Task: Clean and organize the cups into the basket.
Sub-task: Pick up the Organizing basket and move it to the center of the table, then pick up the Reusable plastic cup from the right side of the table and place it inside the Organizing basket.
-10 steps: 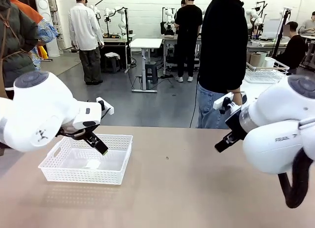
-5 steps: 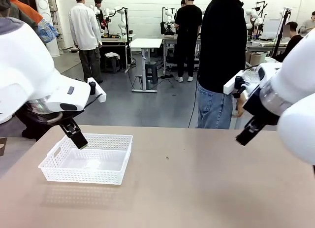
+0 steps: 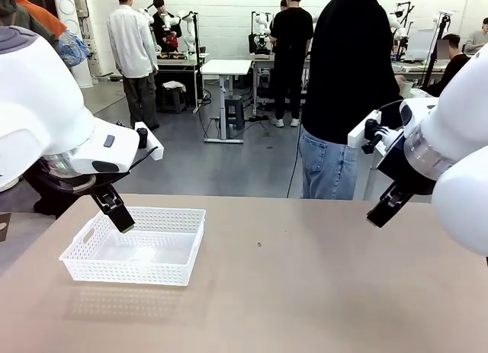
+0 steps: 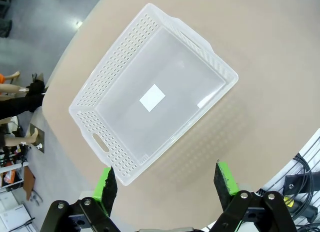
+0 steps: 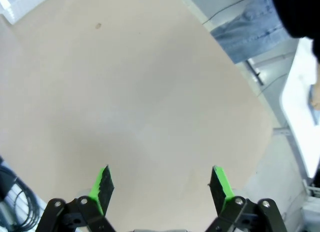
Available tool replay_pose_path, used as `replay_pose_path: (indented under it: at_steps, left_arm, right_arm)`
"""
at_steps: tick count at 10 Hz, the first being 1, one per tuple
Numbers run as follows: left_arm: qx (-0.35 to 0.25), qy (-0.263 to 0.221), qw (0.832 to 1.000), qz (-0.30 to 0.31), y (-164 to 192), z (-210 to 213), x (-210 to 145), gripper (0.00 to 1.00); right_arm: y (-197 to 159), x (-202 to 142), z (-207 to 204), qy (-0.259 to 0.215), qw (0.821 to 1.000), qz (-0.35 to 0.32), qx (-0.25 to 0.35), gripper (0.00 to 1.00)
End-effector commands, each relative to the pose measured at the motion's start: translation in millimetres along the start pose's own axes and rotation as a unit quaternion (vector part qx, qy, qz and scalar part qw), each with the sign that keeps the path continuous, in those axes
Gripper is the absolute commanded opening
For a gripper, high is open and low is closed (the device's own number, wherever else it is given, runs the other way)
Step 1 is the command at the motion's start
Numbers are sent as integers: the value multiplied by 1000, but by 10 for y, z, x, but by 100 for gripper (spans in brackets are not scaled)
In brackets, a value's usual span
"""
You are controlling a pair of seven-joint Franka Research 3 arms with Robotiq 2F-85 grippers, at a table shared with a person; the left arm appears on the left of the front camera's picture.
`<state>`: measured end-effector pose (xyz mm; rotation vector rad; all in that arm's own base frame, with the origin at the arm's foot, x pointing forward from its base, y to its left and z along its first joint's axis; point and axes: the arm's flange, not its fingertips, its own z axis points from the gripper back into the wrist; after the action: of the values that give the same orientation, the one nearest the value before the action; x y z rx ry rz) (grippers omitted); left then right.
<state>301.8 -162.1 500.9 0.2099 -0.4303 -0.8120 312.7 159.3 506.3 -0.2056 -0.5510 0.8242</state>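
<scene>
The white lattice basket [image 3: 185,213] sits on the table's left side, with just a white label on its floor. My left gripper [image 3: 116,214] hangs open above the basket's far left corner. In the left wrist view the basket [image 4: 125,46] lies below the spread green fingertips [image 4: 107,178] of the left gripper [image 4: 165,171], which holds nothing. My right gripper [image 3: 383,208] hovers open over the table's right side. Bare tabletop shows between the jaws of the right gripper [image 5: 160,172] in its wrist view. The cups are out of view.
A person in a black top and jeans [image 3: 347,101] stands at the table's far edge, right of centre. The tan table [image 3: 290,292] stretches bare across the middle and front. Its rounded far-right edge [image 5: 260,137] shows in the right wrist view.
Both arms have lifted and drawn outward: the left gripper went up and left off the basket, the right gripper moved right. The person shifted slightly left.
</scene>
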Motion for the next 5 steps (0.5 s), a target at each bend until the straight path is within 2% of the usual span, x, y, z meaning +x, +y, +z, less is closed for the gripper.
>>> replay_pose_path:
  at_steps: [1,2,3,4,5]
  left_arm:
    - [1,0,1000,0,-1,25,-10,100]
    - [-112,-55,991,48,228,110,-88,100]
    - [-228,-91,964,104,437,158,-218,100]
    - [-326,-113,927,149,618,168,-367,100]
    - [-375,-128,899,184,808,162,-499,100]
  right_arm:
    - [-148,-79,47,-7,994,-35,106,100]
    - [-313,-153,14,-50,975,-95,193,100]
    - [-485,-303,-8,-91,942,-146,289,100]
    - [-682,-476,-33,-116,892,-206,385,100]
    - [-868,-624,-62,-161,828,-234,484,100]
